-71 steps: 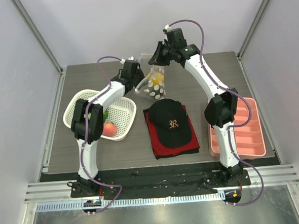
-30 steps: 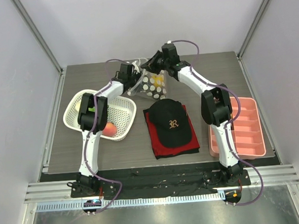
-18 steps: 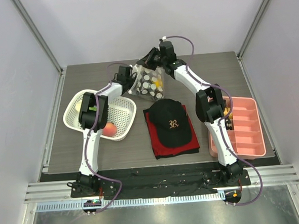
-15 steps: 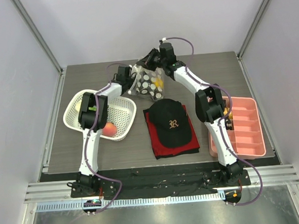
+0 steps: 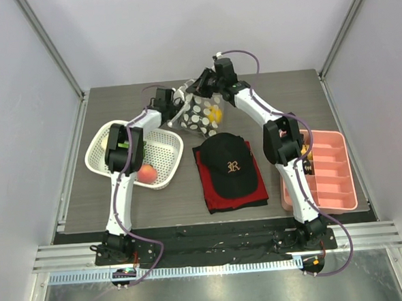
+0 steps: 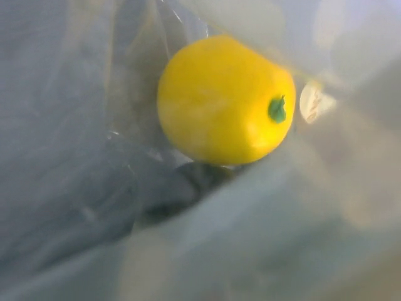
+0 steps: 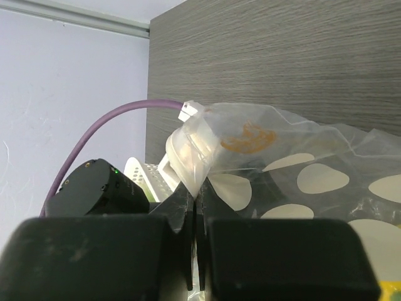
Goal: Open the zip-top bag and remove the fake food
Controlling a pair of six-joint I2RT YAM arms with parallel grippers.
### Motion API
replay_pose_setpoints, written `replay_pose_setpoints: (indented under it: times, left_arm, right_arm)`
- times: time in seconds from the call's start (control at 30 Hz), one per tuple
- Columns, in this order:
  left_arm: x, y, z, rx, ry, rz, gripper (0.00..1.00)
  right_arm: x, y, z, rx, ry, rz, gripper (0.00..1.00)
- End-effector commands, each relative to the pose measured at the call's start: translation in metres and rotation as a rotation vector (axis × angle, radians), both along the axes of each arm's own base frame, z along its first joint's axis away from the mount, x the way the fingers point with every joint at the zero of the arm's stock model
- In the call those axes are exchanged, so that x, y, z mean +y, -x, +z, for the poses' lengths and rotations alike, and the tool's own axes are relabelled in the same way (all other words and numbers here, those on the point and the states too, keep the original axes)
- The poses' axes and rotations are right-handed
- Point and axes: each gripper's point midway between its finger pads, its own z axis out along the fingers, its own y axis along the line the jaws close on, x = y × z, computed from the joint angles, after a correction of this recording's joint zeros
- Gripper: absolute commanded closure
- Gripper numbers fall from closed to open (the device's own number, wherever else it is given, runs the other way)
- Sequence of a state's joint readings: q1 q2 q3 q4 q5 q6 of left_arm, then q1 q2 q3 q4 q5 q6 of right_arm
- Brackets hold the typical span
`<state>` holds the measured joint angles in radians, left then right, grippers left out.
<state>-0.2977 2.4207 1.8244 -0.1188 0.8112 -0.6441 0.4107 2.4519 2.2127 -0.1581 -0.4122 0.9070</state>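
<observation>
Bag (image 5: 202,114) | my right end effector (image 7: 195,202) clenched on its edge | left end effector (image 5: 175,104) against it, state I cannot tell | citrus (image 6: 222,100) inside

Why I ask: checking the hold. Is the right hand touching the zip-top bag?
Touching. The right wrist view shows the right hand shut on the zip-top bag, with the bag's plastic edge pinched between the closed jaws.

Black cap (image 5: 230,164) on red cloth (image 5: 206,184) lies between white basket (image 5: 163,150) and pink tray (image 5: 334,183)
</observation>
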Motion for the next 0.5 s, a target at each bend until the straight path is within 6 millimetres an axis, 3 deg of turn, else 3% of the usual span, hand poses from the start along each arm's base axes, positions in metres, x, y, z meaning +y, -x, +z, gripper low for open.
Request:
replay_pose_setpoints:
  times: [0.0,0.13,0.23,0.33,0.43,0.47]
  left_arm:
    - [0.014,0.015,0.0,-0.079,-0.158,-0.093,0.27]
    - [0.018,0.02,-0.012,-0.082,-0.228,-0.102,0.26]
    - [0.015,0.026,-0.01,-0.094,-0.187,-0.123,0.24]
    - [0.009,0.03,-0.004,-0.117,-0.146,-0.163,0.15]
    - [0.005,0.035,0.002,-0.106,-0.084,-0.204,0.13]
    - [0.006,0.034,-0.001,-0.101,-0.06,-0.207,0.03]
  right_arm:
    - [-0.003,-0.004,0.053,-0.108,-0.026,0.012,0.97]
    - [-0.004,-0.008,0.051,-0.099,-0.037,0.0,0.97]
    - [-0.003,-0.01,0.051,-0.095,-0.047,0.003,0.97]
    - [-0.006,-0.011,0.053,-0.098,-0.046,-0.001,0.97]
    - [-0.008,-0.011,0.052,-0.103,-0.039,0.004,0.97]
    - [-0.01,-0.011,0.05,-0.099,-0.036,0.003,0.98]
